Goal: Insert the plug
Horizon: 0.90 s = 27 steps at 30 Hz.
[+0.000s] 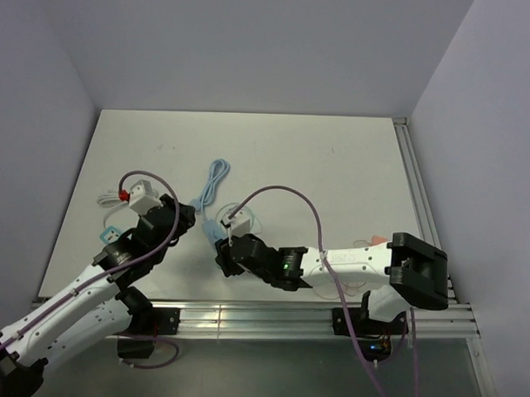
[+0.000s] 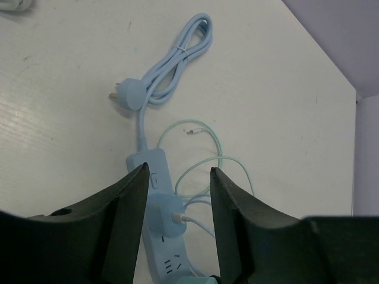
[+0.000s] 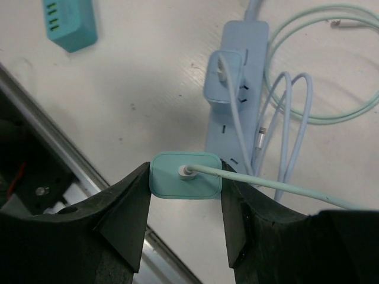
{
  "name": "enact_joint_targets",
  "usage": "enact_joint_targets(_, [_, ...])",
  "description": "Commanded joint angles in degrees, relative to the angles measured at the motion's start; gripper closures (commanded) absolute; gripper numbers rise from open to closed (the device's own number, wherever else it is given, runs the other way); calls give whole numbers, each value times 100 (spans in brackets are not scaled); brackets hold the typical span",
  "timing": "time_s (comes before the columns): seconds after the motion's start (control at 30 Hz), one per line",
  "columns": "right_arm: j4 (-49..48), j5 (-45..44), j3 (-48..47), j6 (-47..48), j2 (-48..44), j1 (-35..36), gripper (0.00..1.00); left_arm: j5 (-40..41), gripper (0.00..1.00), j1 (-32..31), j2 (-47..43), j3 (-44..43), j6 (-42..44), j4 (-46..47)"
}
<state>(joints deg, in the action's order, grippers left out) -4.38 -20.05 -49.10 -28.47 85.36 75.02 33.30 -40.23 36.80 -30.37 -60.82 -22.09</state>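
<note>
A light blue power strip (image 3: 249,44) lies on the white table, with a blue adapter (image 3: 223,83) plugged into it. My right gripper (image 3: 185,177) is shut on a teal charger plug (image 3: 169,176) with a teal cable, held over the strip's near end. In the left wrist view, my left gripper (image 2: 176,192) is open and empty, with its jaws on either side of the strip (image 2: 155,177) and the blue adapter (image 2: 161,216), above them. In the top view the right gripper is at the strip (image 1: 209,230) and the left gripper is apart from it, to its left.
The strip's coiled blue cord (image 2: 183,56) and its wall plug (image 2: 127,93) lie beyond it. A thin teal cable loops to the right (image 2: 222,160). A teal USB hub (image 3: 70,22) and a coiled white cable (image 1: 141,194) sit to the left. A metal rail (image 1: 243,318) runs along the table's near edge.
</note>
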Motion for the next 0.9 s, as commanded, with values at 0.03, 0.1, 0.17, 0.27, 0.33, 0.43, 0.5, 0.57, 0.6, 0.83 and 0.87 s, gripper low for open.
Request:
enact_joint_targets(0.03, [-1344,-719,190,245,243,39,100,-323,49,199,635,-557,403,257])
enact_joint_targets(0.1, [-1486,-868,129,420,480,47,100,-769,49,418,933,-549,552,432])
enact_joint_targets(0.17, [-1530,-1026,50,596,717,47,100,-1061,51,638,1083,-505,615,695])
enact_joint_targets(0.27, [-1644,-1281,-47,834,929,56,100,-1720,52,1121,1268,-277,755,1170])
enact_joint_targets(0.33, [-1627,-1491,-152,913,1052,56,100,-2168,52,1499,1426,-224,834,1364])
enact_joint_targets(0.43, [-1592,-1642,-249,1053,1123,56,100,-2626,55,1807,1751,-241,949,1681])
enact_joint_targets(0.5, [-1610,-1712,-267,1089,1149,47,100,-2775,57,1922,1997,-285,1010,1864])
enact_joint_targets(0.57, [-1610,-1756,-240,1107,1123,56,100,-2978,57,1992,2182,-259,1019,2006])
enact_joint_targets(0.6, [-1601,-1791,-240,1098,1140,56,100,-3031,57,2010,2226,-241,1019,2154])
enact_joint_targets(0.83, [-1540,-1695,-266,1028,1307,56,100,-3374,59,2098,2534,-101,958,2542])
enact_joint_targets(0.87, [-1496,-1686,-284,993,1334,56,100,-3400,59,2115,2543,-75,958,2543])
